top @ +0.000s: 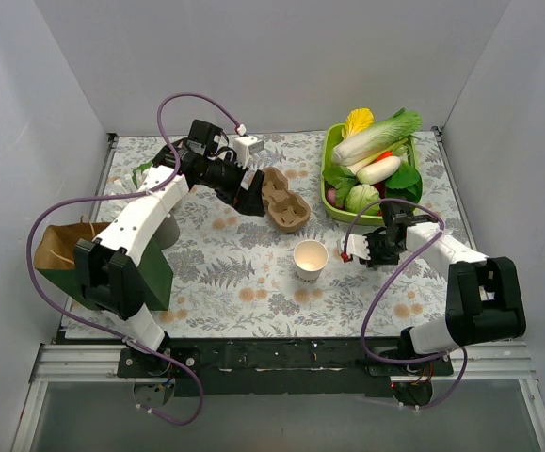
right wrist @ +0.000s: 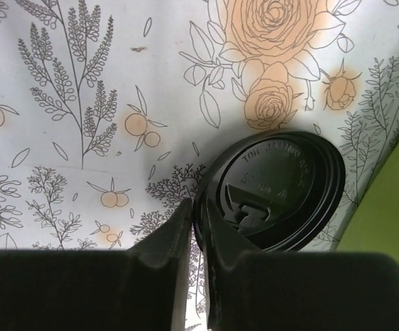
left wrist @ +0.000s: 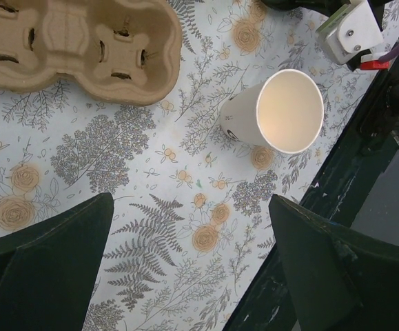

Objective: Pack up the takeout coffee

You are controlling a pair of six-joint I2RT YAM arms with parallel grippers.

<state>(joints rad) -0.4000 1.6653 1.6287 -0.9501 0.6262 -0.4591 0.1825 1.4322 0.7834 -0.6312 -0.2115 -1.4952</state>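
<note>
The takeout coffee's white paper cup point(top: 310, 259) stands upright, uncovered and tan inside, in the middle of the floral cloth; the left wrist view also has this cup point(left wrist: 282, 110). Its round black lid point(right wrist: 275, 186) is tilted up just over the cloth to the cup's right. My right gripper point(top: 352, 252) point(right wrist: 198, 207) pinches the lid's near-left rim between its fingers. My left gripper point(top: 251, 196) point(left wrist: 191, 203) hovers wide open above the cloth, with nothing between its fingers. It is beside the brown cardboard carrier point(top: 284, 200) point(left wrist: 75, 45), behind and to the left of the cup.
A green tray point(top: 327, 174) of vegetables stands at the back right, close behind the right gripper. A green bag, brown inside, sits at the left edge, with a grey cup point(top: 166, 233) partly hidden under the left arm.
</note>
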